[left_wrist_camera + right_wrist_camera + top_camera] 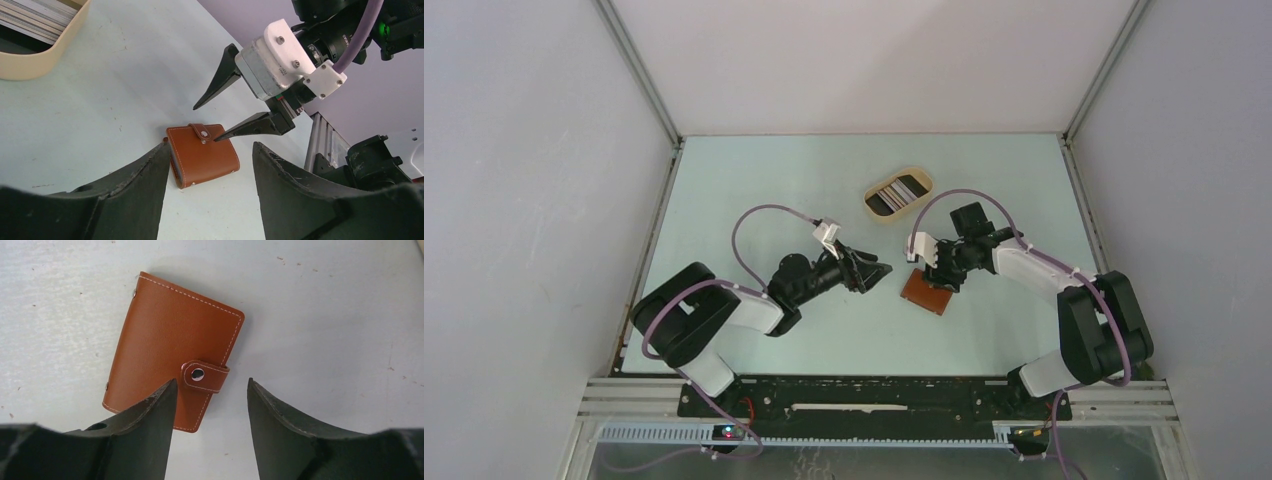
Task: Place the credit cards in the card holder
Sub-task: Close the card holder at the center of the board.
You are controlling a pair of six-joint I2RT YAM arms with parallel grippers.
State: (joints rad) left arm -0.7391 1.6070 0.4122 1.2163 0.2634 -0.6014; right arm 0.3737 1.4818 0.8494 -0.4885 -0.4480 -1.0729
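Note:
The card holder (926, 292) is a reddish-brown leather wallet lying closed on the table, its tab (205, 376) snapped shut. It shows in the left wrist view (202, 155) and the right wrist view (170, 340). My right gripper (936, 272) is open and empty just over the tab edge (211, 381). In the left wrist view (205, 123) one fingertip (220, 137) is at the snap. My left gripper (879, 270) is open and empty, just left of the wallet (211, 145). The credit cards (898, 192) lie stacked in a beige tray (870, 205).
The beige oval tray stands behind the wallet, at the upper left of the left wrist view (30, 65), with card edges (30, 15) showing in it. White walls enclose the pale table on three sides.

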